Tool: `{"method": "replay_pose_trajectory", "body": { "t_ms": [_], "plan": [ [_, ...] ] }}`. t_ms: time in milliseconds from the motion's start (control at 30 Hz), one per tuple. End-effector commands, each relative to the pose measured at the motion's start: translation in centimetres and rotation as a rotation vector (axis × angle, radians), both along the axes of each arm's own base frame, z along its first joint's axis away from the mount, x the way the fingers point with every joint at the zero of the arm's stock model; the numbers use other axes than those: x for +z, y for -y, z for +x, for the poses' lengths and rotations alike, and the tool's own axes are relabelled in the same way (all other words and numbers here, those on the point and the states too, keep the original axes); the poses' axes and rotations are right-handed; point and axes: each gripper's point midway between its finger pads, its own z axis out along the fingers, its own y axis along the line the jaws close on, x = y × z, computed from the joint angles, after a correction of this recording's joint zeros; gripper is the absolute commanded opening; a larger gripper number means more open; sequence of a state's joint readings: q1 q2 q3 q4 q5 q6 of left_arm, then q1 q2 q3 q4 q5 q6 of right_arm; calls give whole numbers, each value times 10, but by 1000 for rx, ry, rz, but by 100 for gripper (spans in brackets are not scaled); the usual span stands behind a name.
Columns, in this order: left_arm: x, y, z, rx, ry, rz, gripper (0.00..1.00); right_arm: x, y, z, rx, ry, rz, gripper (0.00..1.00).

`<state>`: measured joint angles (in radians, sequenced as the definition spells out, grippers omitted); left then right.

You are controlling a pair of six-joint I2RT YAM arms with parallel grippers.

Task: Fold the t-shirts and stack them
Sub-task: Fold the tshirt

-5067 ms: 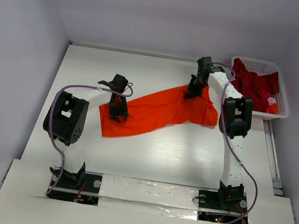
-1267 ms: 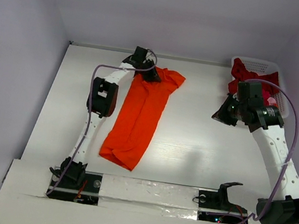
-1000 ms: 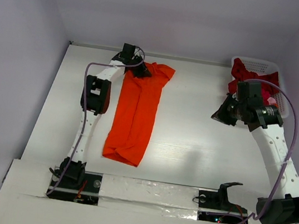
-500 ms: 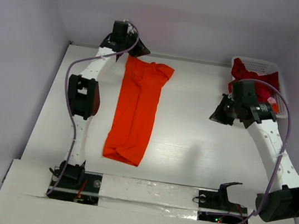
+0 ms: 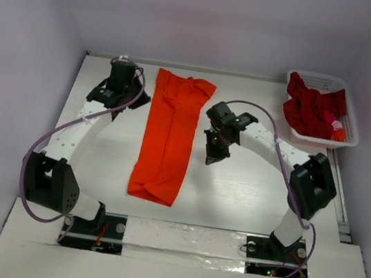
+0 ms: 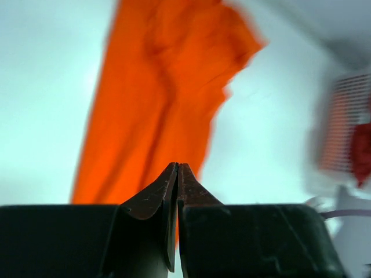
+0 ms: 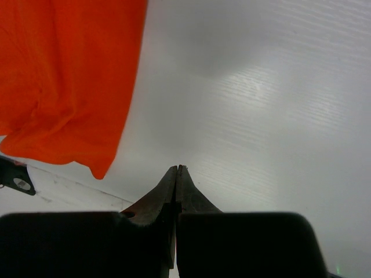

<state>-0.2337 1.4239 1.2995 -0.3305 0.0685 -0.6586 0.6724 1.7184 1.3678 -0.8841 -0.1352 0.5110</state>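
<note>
The orange t-shirt (image 5: pixel 170 137) has not moved; the left gripper (image 5: pixel 135 95), closed and empty, has retreated to its 10 o'clock; the right gripper (image 5: pixel 211 157), likewise closed, has swung from the basket (image 5: pixel 314 140) to its 3 o'clock

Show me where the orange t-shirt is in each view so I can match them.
Top external: orange t-shirt lies as a long strip left of centre.
Left wrist: orange t-shirt in the upper middle.
Right wrist: orange t-shirt in the upper left corner.
Shared landmark: the white table beneath it.
</note>
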Motion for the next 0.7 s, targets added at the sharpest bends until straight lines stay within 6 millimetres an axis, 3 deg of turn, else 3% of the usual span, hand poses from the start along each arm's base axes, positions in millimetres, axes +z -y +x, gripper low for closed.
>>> {"method": "replay_pose_trajectory", "body": {
  "t_ms": [0, 33, 100, 333, 667],
  "plan": [
    [-25, -26, -34, 70, -85, 79, 0, 20, -38, 15, 89, 86, 70, 0],
    [-36, -27, -43, 69, -113, 76, 0, 13, -43, 13, 111, 75, 56, 0],
    [-32, -30, -56, 73, -103, 68, 0, 16, -60, 5, 157, 75, 65, 0],
    [-51, -39, -91, 83, -164, 80, 0, 2, -100, -23, 315, 69, -12, 0],
    [-50, -44, -102, 91, -166, 91, 0, -32, -119, -37, 378, 25, -54, 0]
  ]
}}
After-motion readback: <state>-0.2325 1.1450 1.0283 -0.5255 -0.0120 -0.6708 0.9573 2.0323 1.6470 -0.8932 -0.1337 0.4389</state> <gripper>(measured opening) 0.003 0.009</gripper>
